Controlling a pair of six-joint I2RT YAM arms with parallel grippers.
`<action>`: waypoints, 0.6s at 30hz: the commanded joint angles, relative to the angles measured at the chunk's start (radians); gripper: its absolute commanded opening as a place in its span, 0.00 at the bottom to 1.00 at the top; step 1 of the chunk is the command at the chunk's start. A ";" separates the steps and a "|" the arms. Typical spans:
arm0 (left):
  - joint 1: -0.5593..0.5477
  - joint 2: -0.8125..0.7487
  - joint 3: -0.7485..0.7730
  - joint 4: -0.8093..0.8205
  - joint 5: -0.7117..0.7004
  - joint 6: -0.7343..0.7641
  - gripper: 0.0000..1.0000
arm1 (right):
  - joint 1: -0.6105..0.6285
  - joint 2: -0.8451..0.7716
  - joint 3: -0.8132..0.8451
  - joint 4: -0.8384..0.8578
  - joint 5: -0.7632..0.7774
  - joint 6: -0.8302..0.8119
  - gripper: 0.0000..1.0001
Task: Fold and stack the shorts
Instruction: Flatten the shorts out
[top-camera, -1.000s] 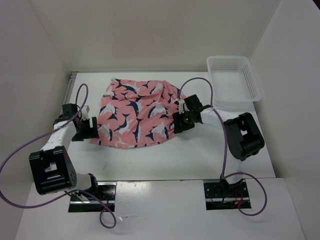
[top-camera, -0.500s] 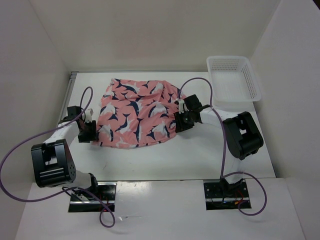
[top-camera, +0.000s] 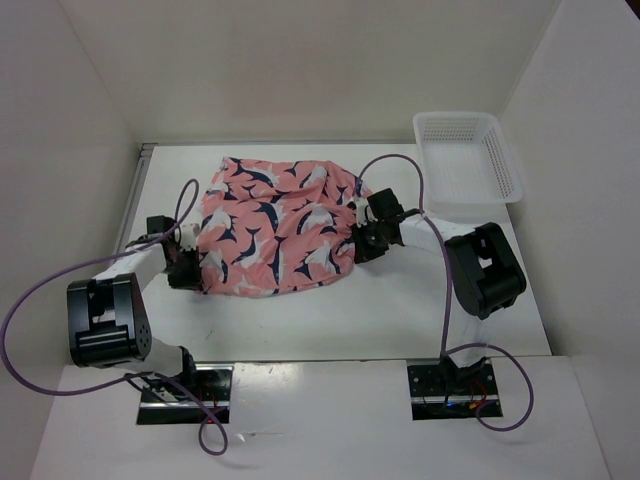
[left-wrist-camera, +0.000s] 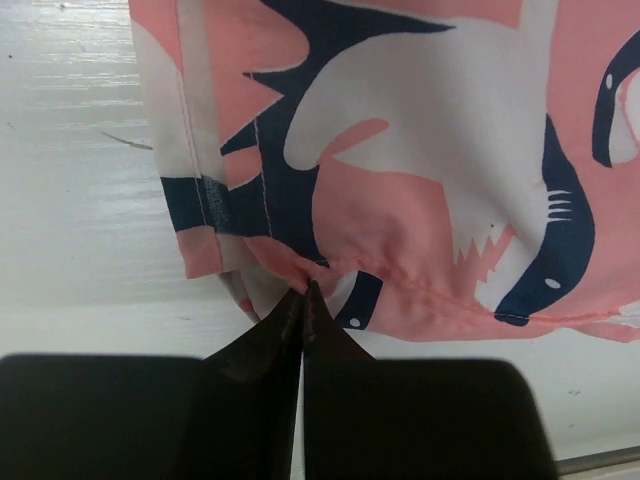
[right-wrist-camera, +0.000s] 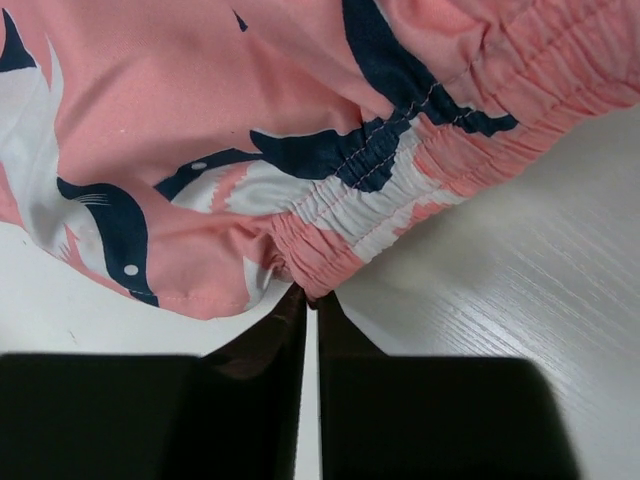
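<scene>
Left tool (left-wrist-camera: 303, 292) inward, both tight on shorts (top-camera: 275, 225)

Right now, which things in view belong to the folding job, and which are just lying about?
In the job: shorts; left gripper, shut on their hem; right gripper, shut on their waistband.
Lying about: white mesh basket, at the table's far right.

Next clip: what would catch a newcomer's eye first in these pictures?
The shorts, salmon-pink with navy-and-white shapes, lie spread mid-table. The left gripper is shut on their edge at the left side, and the right gripper is shut on the gathered waistband at the right side. A white mesh basket sits at the far right corner.
</scene>
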 joint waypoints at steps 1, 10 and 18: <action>-0.009 0.018 -0.014 0.023 0.055 -0.001 0.00 | 0.001 0.004 0.038 0.025 0.023 -0.033 0.03; -0.009 0.006 0.213 0.005 0.044 -0.001 0.00 | 0.001 -0.058 0.163 -0.039 0.023 -0.182 0.00; -0.056 -0.140 0.271 -0.120 0.000 -0.001 0.00 | -0.027 -0.261 0.130 -0.240 0.027 -0.401 0.00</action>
